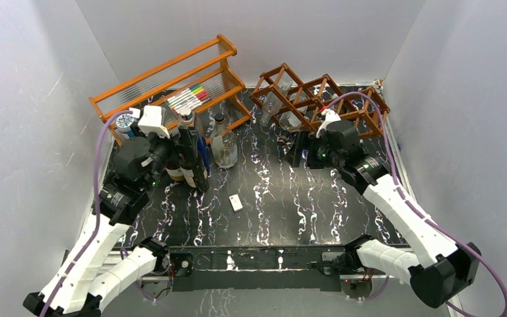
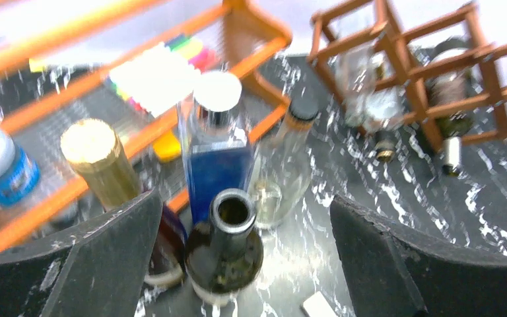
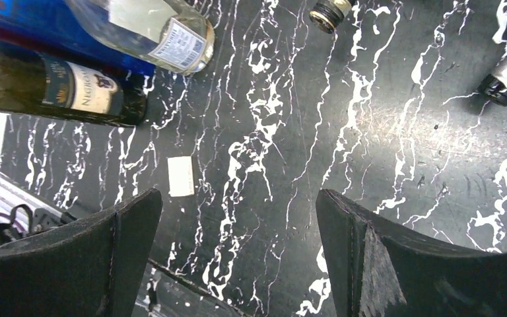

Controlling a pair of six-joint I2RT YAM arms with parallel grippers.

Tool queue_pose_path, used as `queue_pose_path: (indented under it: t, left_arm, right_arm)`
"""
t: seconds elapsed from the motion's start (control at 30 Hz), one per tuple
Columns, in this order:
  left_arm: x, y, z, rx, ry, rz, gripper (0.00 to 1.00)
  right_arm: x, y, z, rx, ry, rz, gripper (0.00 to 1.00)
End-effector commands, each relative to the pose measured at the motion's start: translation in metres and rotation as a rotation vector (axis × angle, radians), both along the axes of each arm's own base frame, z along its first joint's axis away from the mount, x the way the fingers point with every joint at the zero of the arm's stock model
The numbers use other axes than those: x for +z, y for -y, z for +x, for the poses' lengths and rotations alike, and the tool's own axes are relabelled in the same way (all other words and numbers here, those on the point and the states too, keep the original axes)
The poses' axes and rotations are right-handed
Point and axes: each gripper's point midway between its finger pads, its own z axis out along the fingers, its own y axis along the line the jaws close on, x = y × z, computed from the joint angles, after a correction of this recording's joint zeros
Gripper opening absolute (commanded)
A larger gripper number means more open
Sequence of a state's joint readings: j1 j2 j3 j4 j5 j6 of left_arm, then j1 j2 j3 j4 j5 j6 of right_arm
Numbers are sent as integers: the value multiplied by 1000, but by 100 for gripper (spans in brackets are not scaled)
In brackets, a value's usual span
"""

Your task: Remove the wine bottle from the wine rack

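Currently both end effectors are standing released, gripping nothing. The left end effector (image 2: 244, 201) is hovering at the far left over a cluster of upright bottles. Its fingers are spread on either side of a dark green bottle (image 2: 224, 254), which is standing open-mouthed on the tabletop (image 3: 370, 132) with a gap showing on both sides of the glass. The right end effector (image 3: 237, 195) is hanging just as wide over bare tabletop, just on the near side of the wine rack (image 1: 321, 84) at the far right.

A dark wine bottle (image 2: 450, 99) is lying low down in one of the rack's diamond cells, its capped neck pointing toward the near side and poking out of the frame. A clear bottle (image 2: 363, 86) is resting in a cell to its left.

I am judging the racked bottle to be rigid, smooth and probably slippery glass, breakable if dropped. It is likely heavy toward the body, though its fill is not showing. The exposed neck is looking like the only free place to take hold, best close to the shoulder rather than on the cap. It probably wants drawing straight out along the cell, since twisting would be jamming it against the wooden bars. Once the body is clearing the wood, its weight will be levering down on the grip, so a firm clench seems wise.
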State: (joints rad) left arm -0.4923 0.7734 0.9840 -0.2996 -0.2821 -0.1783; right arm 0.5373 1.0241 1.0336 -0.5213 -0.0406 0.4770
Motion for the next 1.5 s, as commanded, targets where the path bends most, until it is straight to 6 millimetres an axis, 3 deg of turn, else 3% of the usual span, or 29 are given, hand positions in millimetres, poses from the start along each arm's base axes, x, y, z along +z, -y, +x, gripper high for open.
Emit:
queue_pose_path:
  t: [0.0,0.2,0.4,0.53,0.7,0.87,0.93,1.1,1.27,1.47]
  left_arm:
    - [80,8,-4,-107,245,29,98]
    - [135,17,8,-116,463,-14,98]
    - [153,19,29,-72,610,23,98]
    - [143,13,40,-17,585,60,98]
    - [131,1,30,13,643,125,98]
    - [115,-27,-6,78,757,149,98]
    - [108,-35,-9,118,784,151,98]
    - [106,-33,-10,108,786,149,98]
    - [105,-35,-10,115,786,164,98]
    - [104,-36,-11,120,789,172,98]
  right_arm:
    - [6,-20,25,19,88,71,98]
    - [-5,-32,65,-24,106,33,98]
    - [-2,-55,105,-102,107,132,98]
    - [1,-66,136,-187,113,198,98]
    - [-4,-76,174,-334,111,305,98]
    - [-44,-106,221,-489,121,298,95]
    - [-60,-111,233,-542,110,312,89]
    - [-69,-103,255,-672,167,315,84]
    - [-62,-98,259,-692,204,303,83]
    - [-68,-98,264,-705,202,296,81]
